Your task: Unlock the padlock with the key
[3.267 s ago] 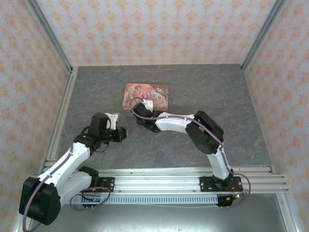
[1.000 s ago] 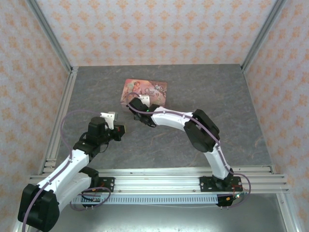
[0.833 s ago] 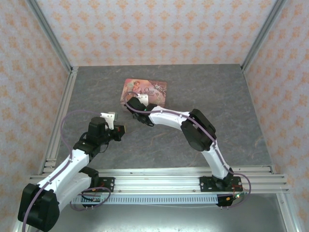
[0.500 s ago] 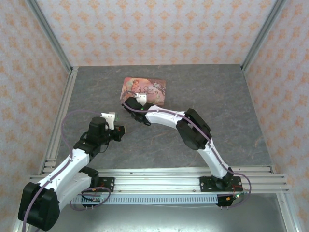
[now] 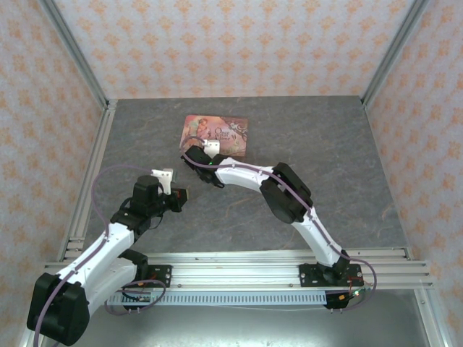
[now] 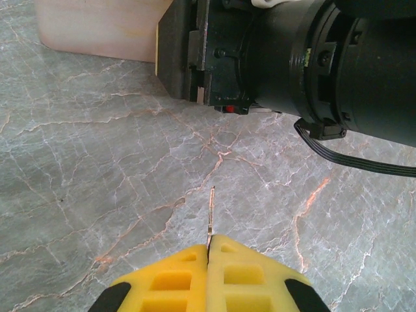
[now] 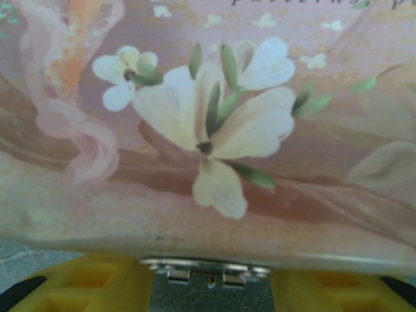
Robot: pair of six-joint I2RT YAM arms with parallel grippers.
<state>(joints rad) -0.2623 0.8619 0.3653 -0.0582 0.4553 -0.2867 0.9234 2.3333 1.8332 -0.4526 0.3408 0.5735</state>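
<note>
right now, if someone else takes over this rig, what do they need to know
Left gripper: shut on the key, with the blade pointing ahead over the table, short of the pink tin.
Right gripper: open, with fingers on either side of the metal clasp at the tin's near edge.
Done: the key is picked up and held.
Left to do: bring the key to the padlock, insert it and turn. The key is not yet in any lock.
</note>
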